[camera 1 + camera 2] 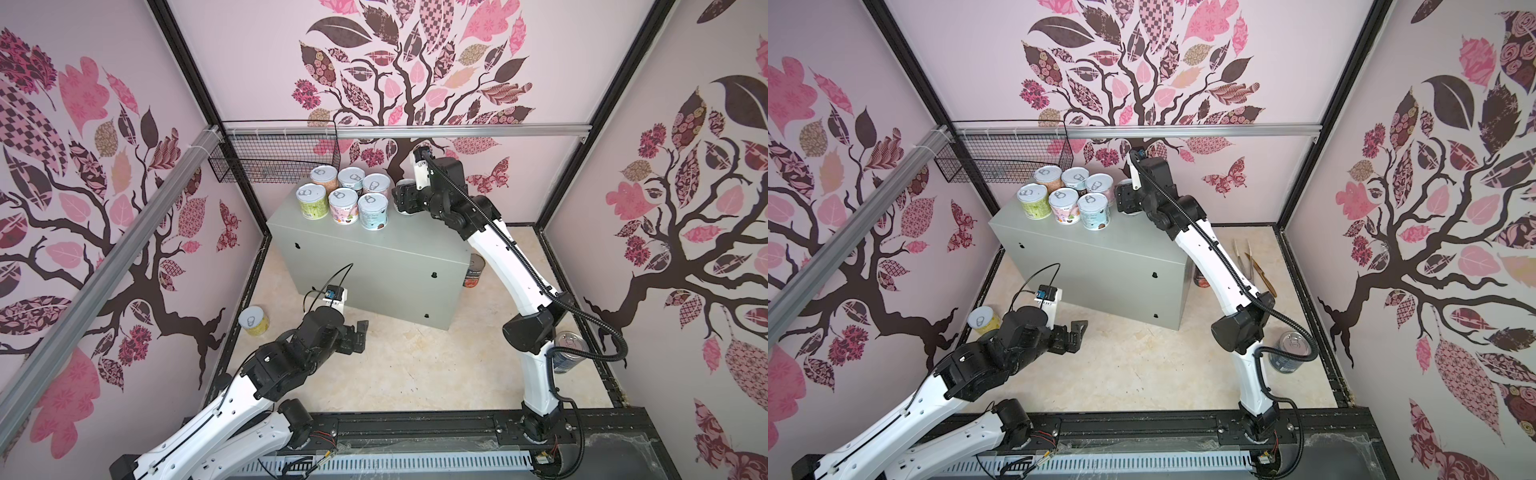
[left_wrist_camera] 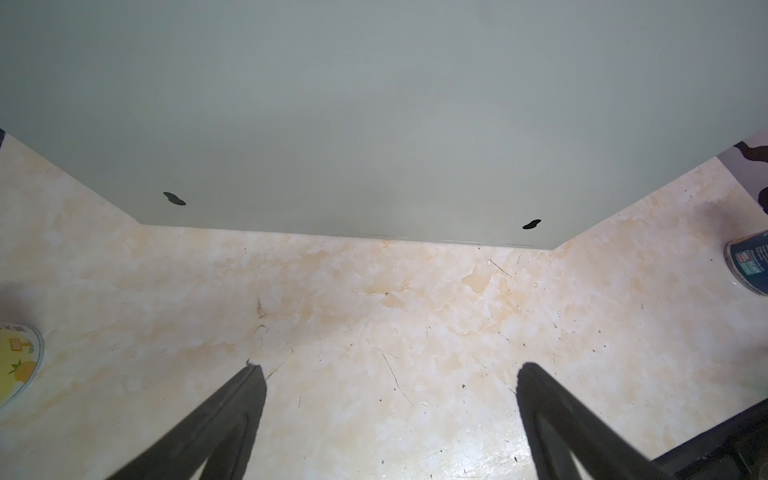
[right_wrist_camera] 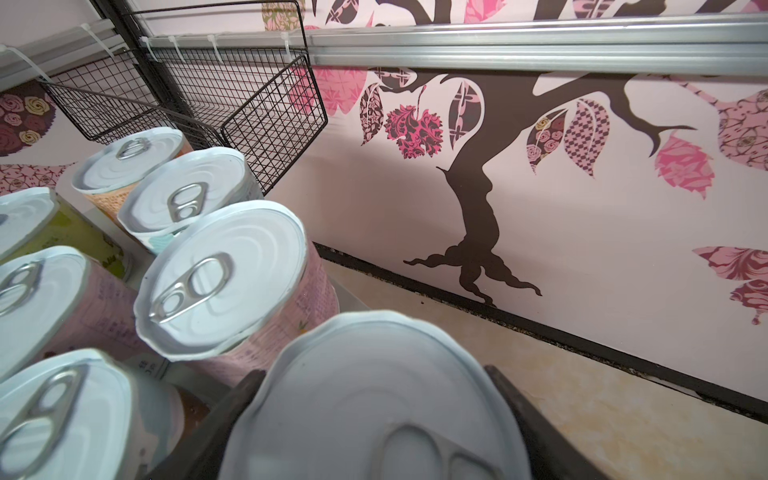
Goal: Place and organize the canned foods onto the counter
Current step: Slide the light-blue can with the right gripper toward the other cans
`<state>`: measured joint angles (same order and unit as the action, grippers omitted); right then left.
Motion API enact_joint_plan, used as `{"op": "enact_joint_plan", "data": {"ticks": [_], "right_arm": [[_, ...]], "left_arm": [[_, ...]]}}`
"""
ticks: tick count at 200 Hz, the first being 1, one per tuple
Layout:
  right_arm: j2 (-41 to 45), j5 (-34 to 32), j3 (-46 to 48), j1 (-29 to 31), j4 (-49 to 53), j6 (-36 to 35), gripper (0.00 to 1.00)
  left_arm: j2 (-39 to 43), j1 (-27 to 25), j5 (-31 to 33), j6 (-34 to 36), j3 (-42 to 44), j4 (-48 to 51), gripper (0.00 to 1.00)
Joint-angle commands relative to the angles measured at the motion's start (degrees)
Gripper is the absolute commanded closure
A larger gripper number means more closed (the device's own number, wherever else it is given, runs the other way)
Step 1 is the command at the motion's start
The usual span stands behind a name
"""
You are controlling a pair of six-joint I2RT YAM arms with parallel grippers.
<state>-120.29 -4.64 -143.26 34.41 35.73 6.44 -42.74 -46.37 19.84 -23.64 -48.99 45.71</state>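
Observation:
The grey counter (image 1: 374, 257) carries six short cans (image 1: 344, 198) in two rows at its far left corner. At the right end of the back row, my right gripper (image 1: 404, 194) is shut on a seventh short can (image 3: 365, 399); its pale lid fills the space between the fingers (image 3: 235, 399). My left gripper (image 1: 358, 332) hangs open and empty low over the floor in front of the counter (image 2: 374, 124). On the floor stand a yellow can (image 1: 254, 321), a dark-labelled can (image 1: 473, 271) behind the counter's right end, and a taller blue can (image 1: 567, 351) beside the right arm.
A black wire basket (image 1: 274, 153) hangs on the back wall rail just above and behind the cans. Wooden tongs (image 1: 1254, 262) lie on the floor at the right. Patterned walls close in three sides; the arms' black base rail (image 1: 415, 428) runs along the front.

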Motion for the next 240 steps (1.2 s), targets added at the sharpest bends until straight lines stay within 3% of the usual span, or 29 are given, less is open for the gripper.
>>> {"op": "enact_joint_plan", "data": {"ticks": [1,30,83,157,191,240], "right_arm": [[-2.68,1.41,-2.77,0.30,-2.84,1.80,0.30],[-3.31,1.57,-3.05,0.24,-3.05,2.09,0.28],[-3.49,0.48,-2.95,0.30,-2.94,0.88,0.12],[-2.90,0.70,-3.05,0.29,-3.33,0.33,0.01],[-0.72,1.00,-3.01,0.30,-3.80,-0.02,0.00],[3.30,-0.56,-1.83,0.30,-4.16,-1.56,0.00]], "left_arm": [[0.16,0.31,-0.01,0.44,1.45,-0.81,0.02],[0.16,0.31,0.13,0.44,1.44,-0.74,0.02],[0.30,0.30,0.14,0.44,1.41,-0.74,0.02],[0.20,0.36,1.16,0.50,1.42,-0.50,0.02],[0.67,0.40,4.52,-0.36,1.39,-0.45,0.02],[4.81,0.40,11.80,-7.49,1.00,-1.63,0.02]]}}
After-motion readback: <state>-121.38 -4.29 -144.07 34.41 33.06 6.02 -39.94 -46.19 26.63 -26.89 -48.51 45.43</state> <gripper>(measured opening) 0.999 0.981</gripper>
